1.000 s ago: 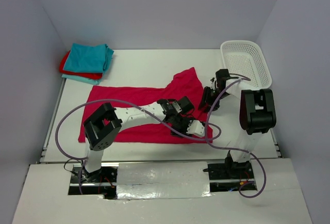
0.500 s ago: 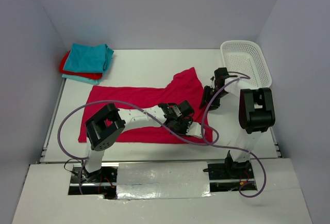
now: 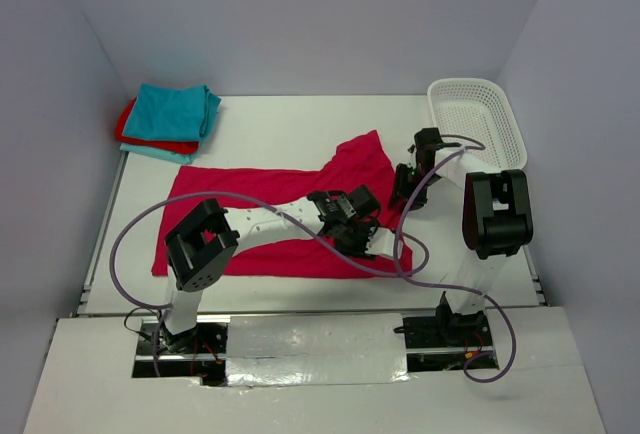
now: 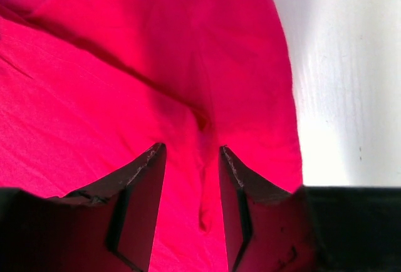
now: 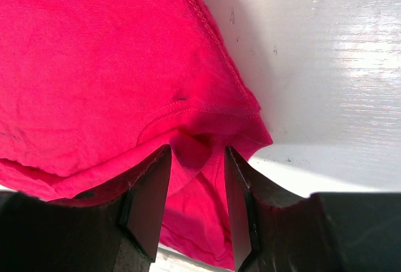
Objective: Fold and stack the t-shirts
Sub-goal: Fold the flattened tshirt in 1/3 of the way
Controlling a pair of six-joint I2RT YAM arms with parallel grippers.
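Observation:
A pinkish-red t-shirt [image 3: 250, 204] lies spread flat across the middle of the table, one part reaching up toward the right. My left gripper [image 3: 370, 241] is low over its near right corner. In the left wrist view the left gripper [image 4: 190, 148] is open, with a small crease of the t-shirt [image 4: 125, 65] between its jaws. My right gripper [image 3: 403, 194] is at the shirt's right edge. Seen from the right wrist, the right gripper [image 5: 197, 150] is open astride a bunched hem corner of the t-shirt [image 5: 94, 65]. A folded stack of t-shirts [image 3: 170, 114], teal over red over teal, sits at the back left.
A white mesh basket [image 3: 478, 124] stands at the back right, just behind the right arm. Purple cables loop from both arms over the shirt's near part. Bare white table [image 3: 280, 124] lies behind the shirt, and the enclosure walls stand close on both sides.
My left gripper has shifted a little back over the shirt's near right corner. The right gripper and the shirt have hardly moved.

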